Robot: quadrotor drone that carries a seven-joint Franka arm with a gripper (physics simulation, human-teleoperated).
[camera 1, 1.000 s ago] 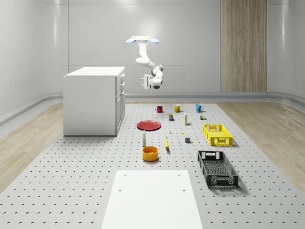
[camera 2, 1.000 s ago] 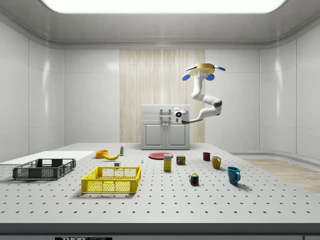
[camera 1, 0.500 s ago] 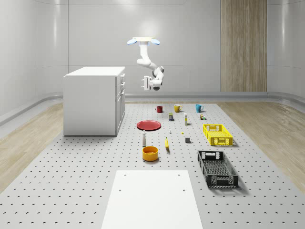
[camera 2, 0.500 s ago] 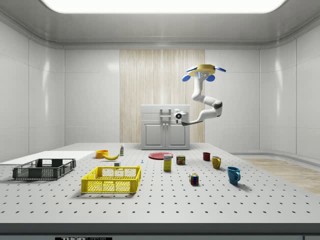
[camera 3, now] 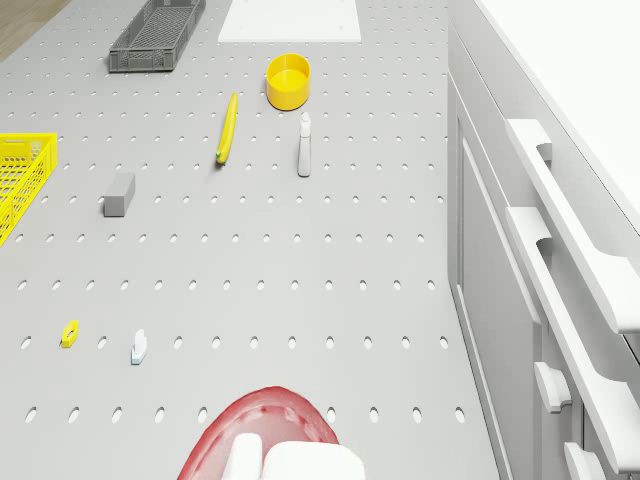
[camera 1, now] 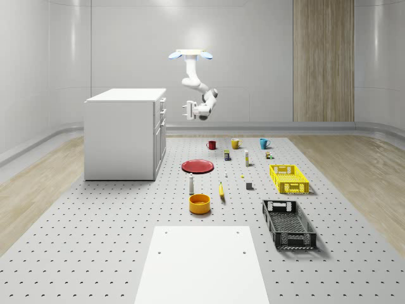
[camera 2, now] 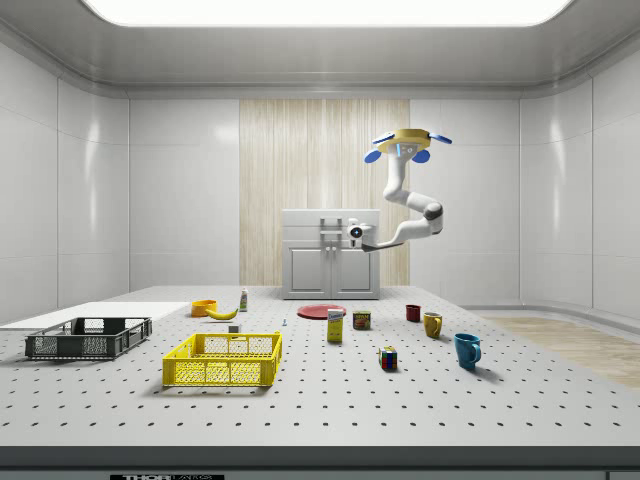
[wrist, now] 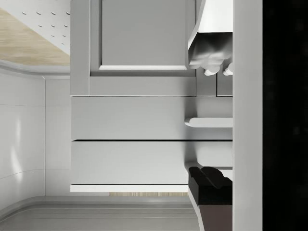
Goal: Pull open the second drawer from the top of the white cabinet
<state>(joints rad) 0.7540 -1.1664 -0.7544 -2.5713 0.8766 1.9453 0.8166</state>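
I can't tell how my pincer [camera 1: 187, 110] stands, and hovering beside the white cabinet [camera 1: 124, 134], I risk catching the top drawer's handle [camera 3: 566, 222] instead.

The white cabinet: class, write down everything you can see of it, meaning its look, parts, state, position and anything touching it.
The white cabinet is a plain, matte, box-shaped unit with a flat top, standing upright on the perforated floor at the whole-scene view's left. Its front carries stacked drawers with horizontal bar handles above two panelled doors, all looking shut. The gripper hangs in the air level with the drawers, apart from the front; the drone hovers higher, beside the cabinet. Nothing rests on top.
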